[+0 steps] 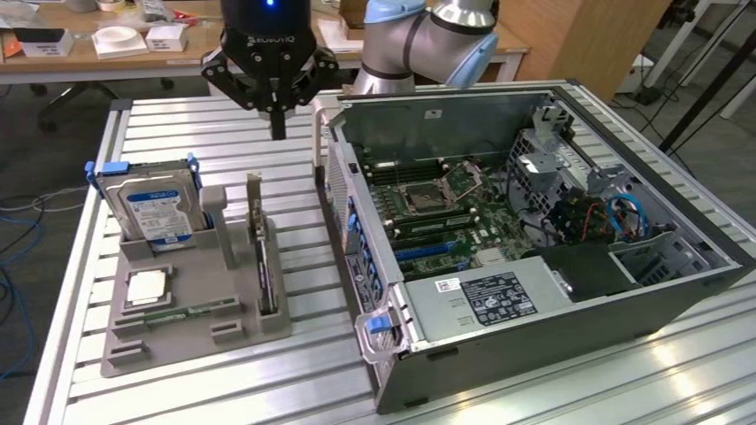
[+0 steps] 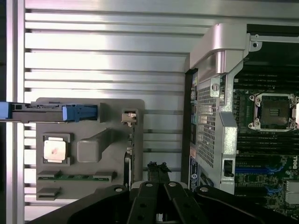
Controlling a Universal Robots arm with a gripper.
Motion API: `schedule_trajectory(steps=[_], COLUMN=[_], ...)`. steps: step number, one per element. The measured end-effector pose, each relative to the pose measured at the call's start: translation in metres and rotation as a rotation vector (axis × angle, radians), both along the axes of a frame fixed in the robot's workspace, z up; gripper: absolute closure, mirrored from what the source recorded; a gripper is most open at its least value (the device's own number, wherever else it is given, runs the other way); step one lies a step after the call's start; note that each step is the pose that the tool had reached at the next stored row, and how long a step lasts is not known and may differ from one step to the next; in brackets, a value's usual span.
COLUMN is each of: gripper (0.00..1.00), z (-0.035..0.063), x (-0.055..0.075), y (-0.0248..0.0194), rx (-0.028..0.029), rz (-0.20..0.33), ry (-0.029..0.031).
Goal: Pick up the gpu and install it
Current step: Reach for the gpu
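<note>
The gpu point(image 1: 261, 252) stands on edge in a slot of the grey holder point(image 1: 230, 283), a thin card with a silver bracket at its far end. From the wrist view the gpu point(image 2: 129, 154) is seen edge-on as a narrow dark strip. My gripper point(image 1: 279, 128) hangs above the slatted table beside the holder's right side, between it and the computer case, clear of the card. Its fingers are shut together and hold nothing. In the wrist view the fingertips point(image 2: 158, 169) sit just beside the card's line.
The open computer case point(image 1: 473, 111) lies on its side at the exterior view's right, motherboard point(image 1: 437, 212) facing up. The holder also carries a hard drive point(image 1: 148, 208), a processor chip point(image 1: 144, 288) and a memory stick point(image 1: 189, 312). A desk with boxes stands behind.
</note>
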State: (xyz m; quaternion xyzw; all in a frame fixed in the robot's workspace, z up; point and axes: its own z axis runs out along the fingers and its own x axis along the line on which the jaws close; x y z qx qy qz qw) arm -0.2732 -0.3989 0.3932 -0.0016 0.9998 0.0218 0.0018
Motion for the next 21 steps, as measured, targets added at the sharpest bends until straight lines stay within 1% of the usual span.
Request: schedule_trajectory(steps=[10,21], gripper=[0.89,0.89], z=[0.0000,0.0000], x=[-0.008,-0.019], y=[-0.0003,-0.0009], rx=[0.0000,0.0000], rz=[0.004,0.007], ry=[0.0000,0.0000])
